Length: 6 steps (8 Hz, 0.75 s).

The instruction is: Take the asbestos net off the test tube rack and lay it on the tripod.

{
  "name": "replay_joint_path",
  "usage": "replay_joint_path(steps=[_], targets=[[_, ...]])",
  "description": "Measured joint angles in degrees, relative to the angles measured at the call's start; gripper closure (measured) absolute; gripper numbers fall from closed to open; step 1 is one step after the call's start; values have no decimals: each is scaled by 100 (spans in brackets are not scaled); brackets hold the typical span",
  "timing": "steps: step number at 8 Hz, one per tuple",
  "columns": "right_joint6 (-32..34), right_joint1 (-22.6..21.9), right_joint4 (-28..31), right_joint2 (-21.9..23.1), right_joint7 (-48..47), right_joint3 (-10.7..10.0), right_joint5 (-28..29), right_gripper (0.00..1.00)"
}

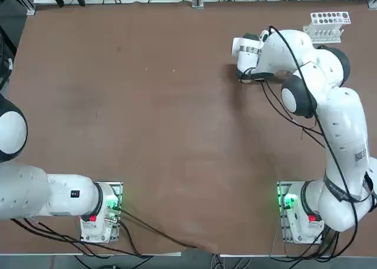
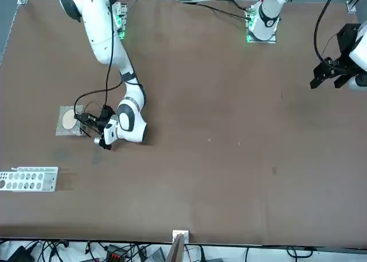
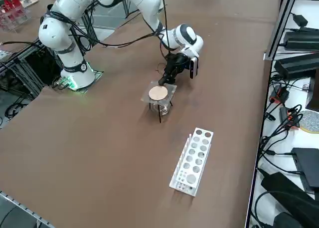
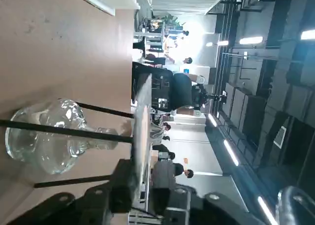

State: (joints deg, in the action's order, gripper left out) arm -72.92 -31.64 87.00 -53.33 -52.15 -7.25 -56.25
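Observation:
The asbestos net, a grey mesh square with a beige disc, lies flat on top of the black tripod. It also shows in the front view as the net. My right gripper reaches in low from the side and is slightly open around the net's near edge. In the wrist view the net is edge-on and runs in between the two fingers, with the tripod's legs beside it. The white test tube rack lies apart with nothing on it. In the top view my arm hides the net and tripod.
A clear glass flask sits under the tripod ring between its legs. The rack is near the table's far right corner. Cables and power bricks lie on a bench past the table's right edge.

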Motion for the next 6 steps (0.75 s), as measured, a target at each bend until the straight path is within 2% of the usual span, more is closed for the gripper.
replay_joint_path(steps=[3,4,6], targets=[[2,0,0,0,0,-1,-2,16],[3,0,-3,0,0,-1,-2,2],[4,-4,-109,3,157,0,1,0]])
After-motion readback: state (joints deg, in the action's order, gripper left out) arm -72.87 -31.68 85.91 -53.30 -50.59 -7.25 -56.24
